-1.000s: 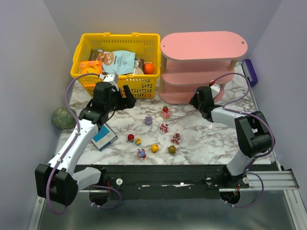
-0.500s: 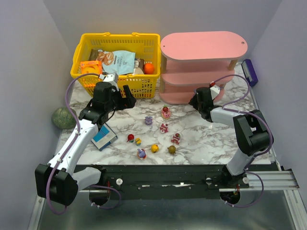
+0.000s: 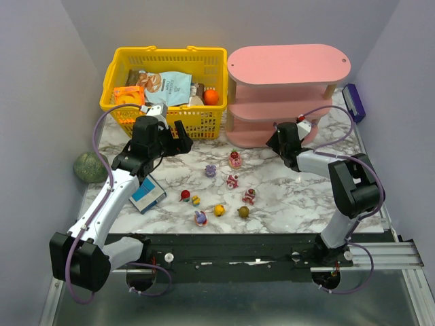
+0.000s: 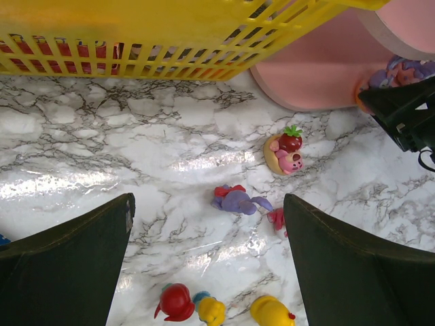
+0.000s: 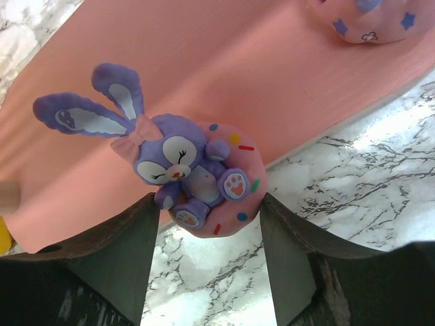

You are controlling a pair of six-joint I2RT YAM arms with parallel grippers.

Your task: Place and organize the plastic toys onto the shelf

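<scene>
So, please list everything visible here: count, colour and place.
basket: 1, yellow, back left; holds snack packets and orange ball
shelf: 1, pink, three tiers, back right
loose toys: 9, pink, purple, red, yellow, olive; on table, middle
bunny toy: 1, purple on pink base; at shelf's lowest board
starred toy: 1, pink; on that board, partly seen
box: 1, blue and white; table's left
speckled ball: 1, green; beyond table's left edge
block: 1, purple; right of shelf
left gripper: 1, black, open; near basket
right gripper: 1, black, opening around bunny toy
</scene>
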